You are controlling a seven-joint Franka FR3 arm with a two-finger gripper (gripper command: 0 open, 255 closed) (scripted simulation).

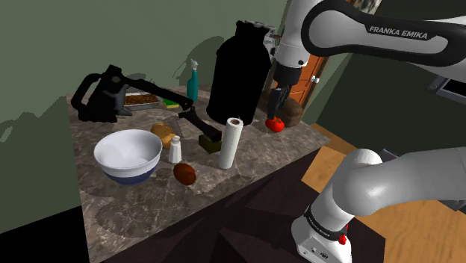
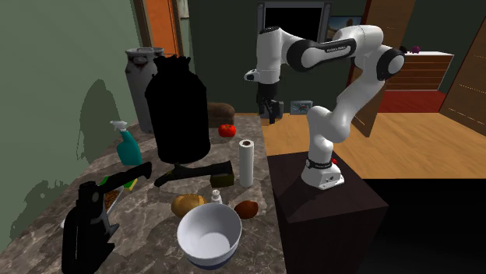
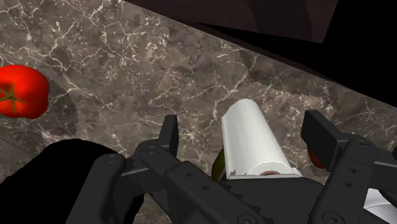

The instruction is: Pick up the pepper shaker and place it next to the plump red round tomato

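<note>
Gripper point(image 1: 278, 100) hung empty, fingers apart, right of centre in the shoulder view, above tomato point(image 1: 275, 124). Pepper shaker point(image 1: 175, 149) stood upright, left of centre, beside bowl point(image 1: 123, 176). Judged light, rigid, smooth, easily tipped; grasp mid-body.

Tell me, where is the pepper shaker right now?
In the shoulder view the shaker stands on the counter between the white bowl on its left and the paper roll on its right, just before a potato.
</note>
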